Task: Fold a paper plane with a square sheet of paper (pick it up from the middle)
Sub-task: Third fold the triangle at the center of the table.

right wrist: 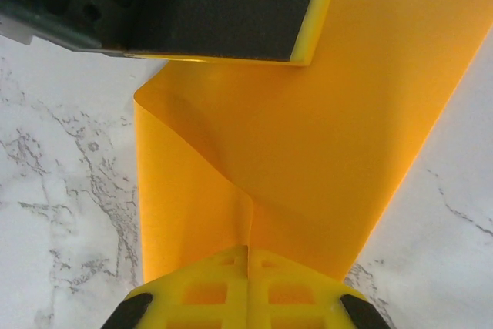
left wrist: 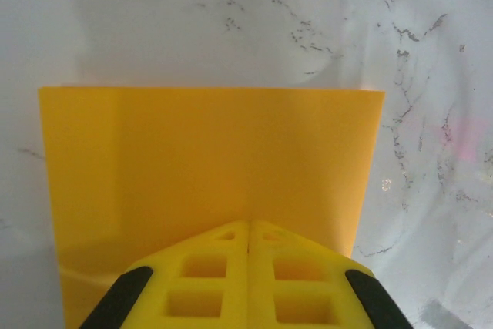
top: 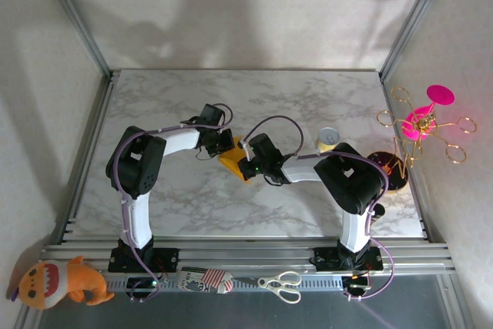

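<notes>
Sheet (left wrist: 208, 159) is at mid-table, between the two arms, and not yet a plane: it is an unfinished strip with one soft ridge. Left claw (left wrist: 248, 225) is fully closed at the sheet's near edge and appears to pinch it there, the paper spreading flat beyond the tips to a straight far edge. Right claw (right wrist: 248, 250) is likewise closed, nipping the opposite side; a raised fold runs straight into its seam, so the grip is confirmed. Judgement: the two holds keep the paper taut so a crease can be set or the sheet turned. The left edge curls upward near the right claw and could buckle if the claws draw together. The table (top: 177, 206) is open marble ahead and to the left. A can (top: 328, 139) stands near the right arm, limiting swing that way.
</notes>
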